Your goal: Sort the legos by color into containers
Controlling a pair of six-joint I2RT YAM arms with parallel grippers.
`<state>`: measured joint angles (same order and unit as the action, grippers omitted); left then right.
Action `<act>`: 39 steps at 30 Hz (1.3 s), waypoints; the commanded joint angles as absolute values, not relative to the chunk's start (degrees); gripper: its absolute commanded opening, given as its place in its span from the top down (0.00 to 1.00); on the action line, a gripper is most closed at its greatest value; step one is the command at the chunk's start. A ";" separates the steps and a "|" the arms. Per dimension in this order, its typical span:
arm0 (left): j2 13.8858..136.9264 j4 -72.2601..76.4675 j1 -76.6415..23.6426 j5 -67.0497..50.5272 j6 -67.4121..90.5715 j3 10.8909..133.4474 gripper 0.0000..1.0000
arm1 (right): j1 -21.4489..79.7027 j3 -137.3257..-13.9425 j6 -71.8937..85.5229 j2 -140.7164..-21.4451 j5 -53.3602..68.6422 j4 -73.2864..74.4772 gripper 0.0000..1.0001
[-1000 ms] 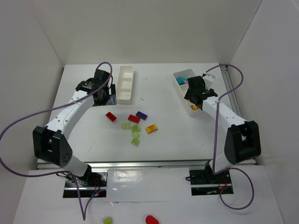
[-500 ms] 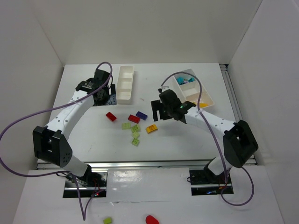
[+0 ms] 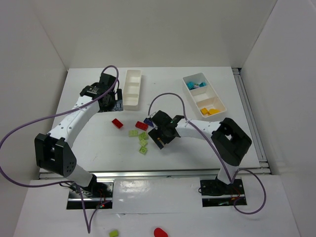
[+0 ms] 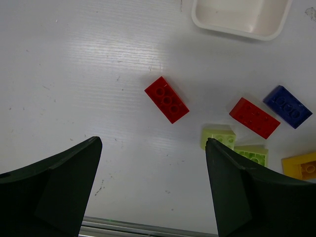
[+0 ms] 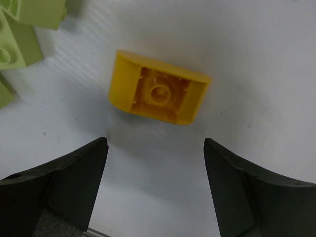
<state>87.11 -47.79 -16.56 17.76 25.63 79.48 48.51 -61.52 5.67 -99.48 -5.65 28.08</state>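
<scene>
Poised low with right gripper (image 5: 154, 143) spread, upturned yellow lego (image 5: 159, 94) lying just ahead of the fingertips, long axis running across the gap and nearly filling it. Probably a tight fit, or worth a wrist turn. Far closer than left gripper (image 4: 153, 143), also spread, well to that lego's far left. Visible only from above: right container (image 3: 215, 92), holding yellow pieces, well beyond the lego.
</scene>
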 commanded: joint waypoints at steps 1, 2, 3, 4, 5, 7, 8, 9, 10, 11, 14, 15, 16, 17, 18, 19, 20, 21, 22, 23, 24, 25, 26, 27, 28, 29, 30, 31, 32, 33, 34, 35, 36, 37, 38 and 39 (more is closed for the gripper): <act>86.22 -47.29 -16.79 18.28 25.75 79.63 0.05 | 50.54 -64.25 1.23 -100.89 -8.78 28.85 0.14; 86.22 -47.29 -16.79 18.28 25.75 79.63 0.05 | 50.54 -64.25 1.23 -101.51 -9.57 27.61 0.14; 86.22 -47.29 -16.79 18.28 25.75 79.63 0.05 | 50.54 -64.25 1.23 -101.51 -10.89 26.29 0.14; 86.22 -47.29 -16.79 18.28 25.75 79.63 0.05 | 50.54 -63.73 2.01 -102.04 -11.77 23.93 0.14; 85.70 -47.81 -16.79 18.28 25.75 79.63 0.05 | 50.54 -63.72 2.02 -102.04 -12.30 22.95 0.14; 85.69 -47.81 -16.79 18.28 25.75 79.63 0.05 | 48.26 -64.33 2.54 -103.35 -12.30 21.02 0.14; 85.69 -47.81 -16.79 18.80 25.75 79.63 0.05 | 46.86 -64.94 2.55 -103.36 -12.30 19.44 0.14; 85.17 -47.81 -16.79 18.81 25.75 79.63 0.05 | 46.24 -64.95 2.55 -104.23 -12.30 18.73 0.14; 85.17 -47.81 -16.79 18.81 25.75 79.63 0.05 | 45.62 -65.47 2.55 -105.28 -12.30 18.20 0.14; 85.17 -47.81 -16.79 18.81 25.75 79.63 0.05 | 44.40 -66.00 2.03 -105.29 -11.78 17.32 0.13; 85.17 -47.81 -16.79 18.81 25.75 79.63 0.05 | 42.63 -66.01 2.02 -106.70 -10.03 14.96 0.13; 85.17 -47.81 -16.79 18.81 25.75 79.63 0.05 | 41.58 -66.01 2.02 -106.70 -9.15 14.16 0.13; 85.17 -47.81 -16.79 18.81 25.75 79.63 0.05 | 41.57 -65.48 2.02 -106.70 -8.27 14.15 0.13; 85.17 -47.81 -16.79 18.81 25.75 79.63 0.05 | 40.79 -65.48 2.02 -107.22 -6.96 13.45 0.13; 85.17 -47.81 -16.79 18.81 25.75 79.63 0.05 | 40.26 -65.48 2.02 -107.23 -6.42 13.45 0.15; 85.17 -47.81 -16.79 18.81 25.75 79.63 0.05 | 40.25 -65.48 2.63 -107.23 -5.72 13.45 0.17; 85.17 -47.81 -16.79 18.81 25.75 79.63 0.05 | 40.25 -65.48 3.42 -107.23 -5.19 13.45 0.25; 85.17 -47.81 -16.79 18.81 25.75 79.63 0.05 | 40.25 -64.70 3.43 -107.23 -5.19 13.45 0.30; 85.17 -47.81 -16.79 18.81 25.75 79.63 0.05 | 40.25 -64.69 4.99 -106.44 -5.19 12.93 0.36; 85.17 -47.81 -16.79 18.81 25.75 79.63 0.05 | 40.25 -64.08 5.62 -106.44 -5.19 12.92 0.45; 85.17 -47.81 -16.79 18.81 25.75 79.63 0.05 | 40.25 -64.07 6.23 -105.39 -5.19 13.53 0.61; 85.17 -47.81 -16.79 18.81 25.75 79.63 0.05 | 40.25 -64.07 6.85 -104.68 -5.19 13.54 0.68; 85.17 -47.81 -16.79 18.81 25.75 79.63 0.05 | 40.78 -64.07 8.07 -102.85 -6.23 14.41 0.72; 85.78 -47.81 -16.79 18.81 25.75 79.63 0.05 | 40.78 -64.07 8.69 -101.88 -7.20 15.98 0.72; 85.78 -47.81 -16.79 18.81 25.75 79.63 0.05 | 41.30 -64.07 9.22 -100.65 -8.34 16.78 0.72; 85.78 -47.81 -16.79 18.81 25.75 79.63 0.05 | 41.31 -64.77 10.53 -98.02 -11.92 17.74 0.72; 85.78 -47.81 -16.79 18.81 25.75 79.63 0.05 | 41.31 -64.78 11.33 -96.52 -14.13 19.41 0.72; 86.30 -47.81 -16.79 18.81 25.75 80.15 0.05 | 41.31 -64.78 12.03 -94.85 -16.50 20.12 0.72; 86.31 -47.81 -16.79 18.20 25.75 80.16 0.05 | 39.74 -64.78 13.17 -93.18 -19.05 20.82 0.72; 86.31 -47.81 -16.79 18.19 25.75 80.16 0.05 | 38.60 -64.78 15.18 -89.94 -22.81 21.96 0.72; 86.31 -47.81 -16.79 18.19 25.75 80.16 0.05 | 37.19 -64.78 16.16 -88.35 -24.24 21.97 0.72; 86.31 -47.81 -16.79 18.19 25.75 80.16 0.05 | 33.70 -64.78 17.04 -86.85 -25.30 22.49 0.72; 86.83 -47.81 -16.79 18.19 25.75 80.16 0.05 | 31.84 -64.78 18.88 -84.31 -26.88 22.50 0.72; 86.84 -47.81 -16.79 17.67 25.75 80.16 0.05 | 29.73 -64.25 19.68 -83.24 -26.89 22.50 0.72; 86.84 -47.81 -16.79 17.67 25.75 80.16 0.05 | 25.79 -64.25 20.38 -82.54 -26.89 23.02 0.72; 86.84 -47.81 -16.79 17.67 25.75 80.16 0.05 | 23.75 -64.25 21.26 -82.01 -27.59 23.03 0.72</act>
